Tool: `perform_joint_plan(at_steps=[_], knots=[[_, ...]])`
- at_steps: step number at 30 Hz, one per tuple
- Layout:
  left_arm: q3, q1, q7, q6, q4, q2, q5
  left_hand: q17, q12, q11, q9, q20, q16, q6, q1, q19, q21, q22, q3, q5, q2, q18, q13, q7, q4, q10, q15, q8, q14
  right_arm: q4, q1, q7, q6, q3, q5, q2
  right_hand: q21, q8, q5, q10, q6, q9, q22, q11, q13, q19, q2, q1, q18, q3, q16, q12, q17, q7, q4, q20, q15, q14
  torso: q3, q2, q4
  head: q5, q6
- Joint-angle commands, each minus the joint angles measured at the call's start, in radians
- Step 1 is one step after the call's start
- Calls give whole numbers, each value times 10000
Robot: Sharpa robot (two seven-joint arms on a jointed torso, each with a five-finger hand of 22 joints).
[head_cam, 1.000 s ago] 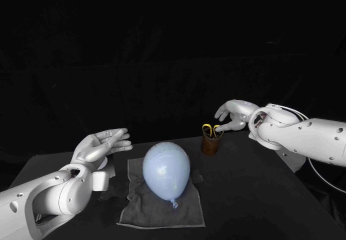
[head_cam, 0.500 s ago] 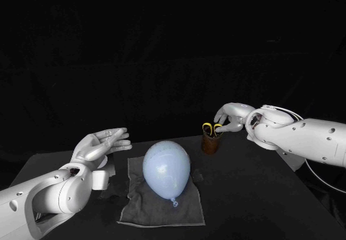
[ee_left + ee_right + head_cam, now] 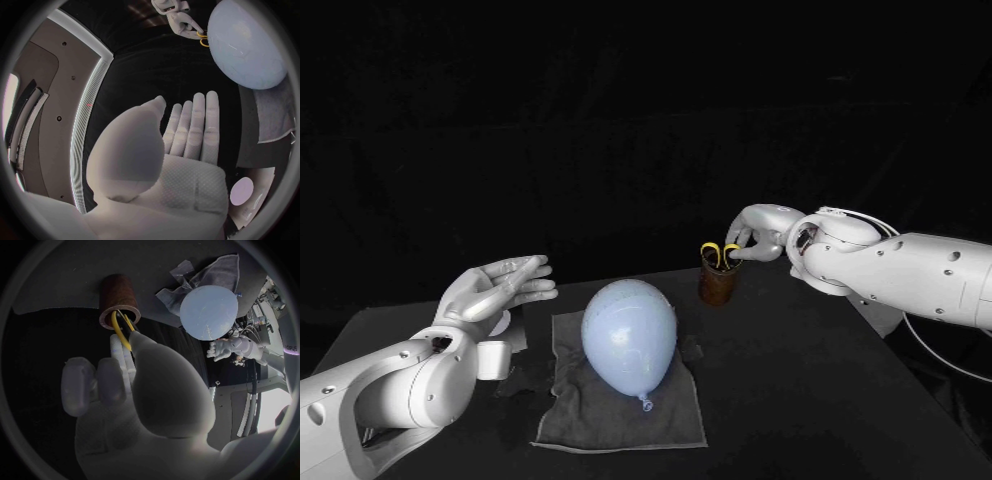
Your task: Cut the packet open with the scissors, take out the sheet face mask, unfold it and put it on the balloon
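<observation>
Scissors [image 3: 720, 250] in a brown cup [image 3: 718, 287], right hand [image 3: 759, 232] on their yellow handles.
It seems to pinch them; left hand [image 3: 495, 285] flat and empty, near the balloon [image 3: 630, 335].

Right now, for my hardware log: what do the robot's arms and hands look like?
The left arm and right arm have smooth white rounded shells with small dark dots. A pale cable loops at the right wrist. The left hand and right hand are pale grey.

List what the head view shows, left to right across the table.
left hand → balloon → brown holder with the scissors standing in it → right hand
</observation>
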Motion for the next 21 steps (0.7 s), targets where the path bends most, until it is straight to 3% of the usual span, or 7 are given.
perform_joint_plan(at_steps=[1,7,12,21], knots=[[9,14,14,33,7,12,35,27,-59,43,-8,-7,2,-15,-32,-11,69,11,80,-35,83,202,-7,39,3,40,14,-24,-14,-38,-4,52,12,3,79,53,100,105,-170,207,188,41,184,-67,1,140,40,81,-182,502,112,29,101,-51,-11,-18,-110,148,5,3,5,-28,10],[9,15,-18,31,-17,17,49,59,-96,66,-19,-4,-4,-52,-50,-24,79,14,99,-39,107,201,-13,81,7,9,25,-51,-25,-84,-18,43,18,3,272,117,146,291,-485,534,515,182,290,-200,15,178,232,-346,-196,1280,205,13,162,-233,-44,-108,-212,161,-1,1,11,-91,2],[9,15,-39,34,-38,16,59,71,-105,72,-21,-2,-5,-58,-47,-27,84,16,116,-37,130,201,-13,86,5,4,28,-56,-28,-83,-26,-129,-597,3,301,112,202,524,-695,920,692,365,405,-325,70,238,422,-360,-217,1876,251,79,189,-340,-234,-211,-315,170,2,2,12,-90,14],[9,15,-67,79,-76,26,108,123,-151,110,-38,10,-24,-115,-68,-59,98,20,169,-35,198,195,-18,136,12,-57,53,-97,-64,-17,-28,-298,-2065,6,349,35,377,1016,-653,1376,694,771,738,-448,222,445,195,-960,-285,2609,391,116,340,-453,-490,-317,-420,222,8,1,-4,-66,42]])
